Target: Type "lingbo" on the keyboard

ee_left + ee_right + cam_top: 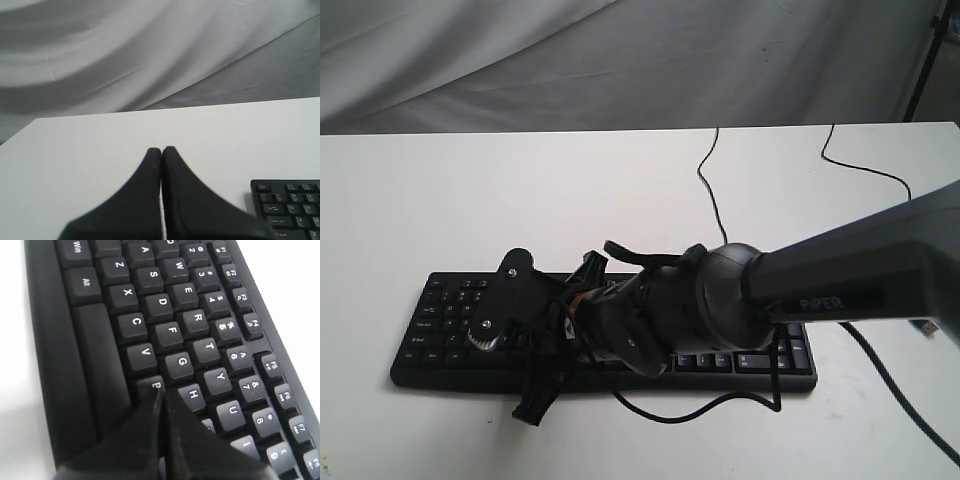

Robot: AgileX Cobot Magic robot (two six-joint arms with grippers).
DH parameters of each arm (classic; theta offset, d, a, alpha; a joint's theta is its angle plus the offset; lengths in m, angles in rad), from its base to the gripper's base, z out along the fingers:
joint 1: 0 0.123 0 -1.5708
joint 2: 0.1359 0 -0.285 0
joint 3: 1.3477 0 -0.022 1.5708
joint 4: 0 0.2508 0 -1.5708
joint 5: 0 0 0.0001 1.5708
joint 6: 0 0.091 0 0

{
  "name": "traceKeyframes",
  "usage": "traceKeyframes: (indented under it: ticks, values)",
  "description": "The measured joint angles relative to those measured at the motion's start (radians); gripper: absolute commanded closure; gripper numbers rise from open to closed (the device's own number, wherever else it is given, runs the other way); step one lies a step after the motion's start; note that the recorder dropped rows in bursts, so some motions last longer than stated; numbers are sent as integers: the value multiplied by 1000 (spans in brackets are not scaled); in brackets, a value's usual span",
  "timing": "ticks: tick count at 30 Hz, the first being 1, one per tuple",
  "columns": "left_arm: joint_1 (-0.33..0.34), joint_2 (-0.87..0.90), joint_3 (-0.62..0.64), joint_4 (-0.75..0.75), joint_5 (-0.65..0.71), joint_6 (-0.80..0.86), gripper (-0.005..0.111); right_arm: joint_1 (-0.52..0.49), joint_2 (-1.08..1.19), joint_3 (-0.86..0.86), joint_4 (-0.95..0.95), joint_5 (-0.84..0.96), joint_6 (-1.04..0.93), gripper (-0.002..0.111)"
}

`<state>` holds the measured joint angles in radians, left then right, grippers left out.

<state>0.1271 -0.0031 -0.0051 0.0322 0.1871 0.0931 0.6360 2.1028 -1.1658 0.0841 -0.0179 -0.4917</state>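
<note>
The black keyboard (445,320) lies across the white table, its left end nearest my left arm. My right gripper (552,352) reaches in from the right over the keyboard's middle, and its own body hides the keys there. In the right wrist view the keyboard (165,305) fills the frame. The right gripper (161,392) is shut, its tip resting at the B key (152,385) beside the space bar (97,365). My left gripper (161,150) is shut and empty over bare table, left of the keyboard's Esc corner (287,205). The exterior view does not show the left gripper.
The keyboard's thin black cable (710,190) runs to the table's far edge. A second black cable (865,165) crosses the far right. Grey cloth (620,60) hangs behind the table (470,190), and a black stand leg (923,60) is at the top right.
</note>
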Motion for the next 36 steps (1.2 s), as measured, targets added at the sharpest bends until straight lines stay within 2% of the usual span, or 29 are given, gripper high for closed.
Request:
traceKeyframes:
  ticks: [16,23,36]
  values:
    - [0,0,0,0,0,0,106,0,-56,-34,0,47,0,108]
    - [0,0,0,0,0,0,106,0,-1,-141,0,83,0,108]
    - [0,0,0,0,0,0,106,0,36,-152,0,65,0,108]
